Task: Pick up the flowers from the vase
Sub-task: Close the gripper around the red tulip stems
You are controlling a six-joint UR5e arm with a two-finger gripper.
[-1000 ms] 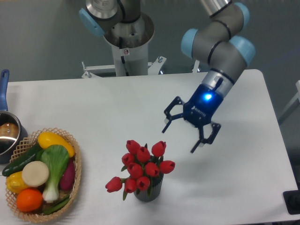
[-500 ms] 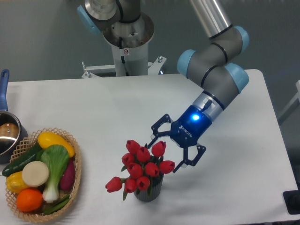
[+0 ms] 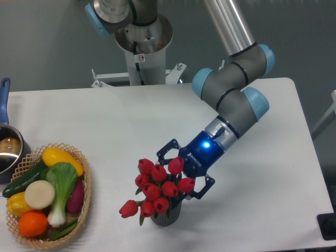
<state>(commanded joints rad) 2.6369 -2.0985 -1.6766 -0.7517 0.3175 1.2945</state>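
Observation:
The flowers [image 3: 156, 189], a bunch of red tulip buds with green leaves, stand in the small dark grey vase [image 3: 166, 216] near the table's front edge. One bud droops out to the lower left. My gripper [image 3: 177, 175] is open and tilted, coming in from the upper right. Its two fingers straddle the upper right part of the bunch, one finger behind the top buds and the other by the right-hand buds. The fingertips are partly hidden by the buds, so I cannot tell whether they touch them.
A woven wicker basket [image 3: 84, 202] with toy vegetables and fruit sits at the front left. A metal pot [image 3: 9, 149] with a blue handle is at the left edge. The robot's base [image 3: 143, 42] stands behind the table's back edge.
The arm has moved the open gripper down and to the left, from well right of the bunch to straddling its upper right buds. The flowers and vase have stayed put.

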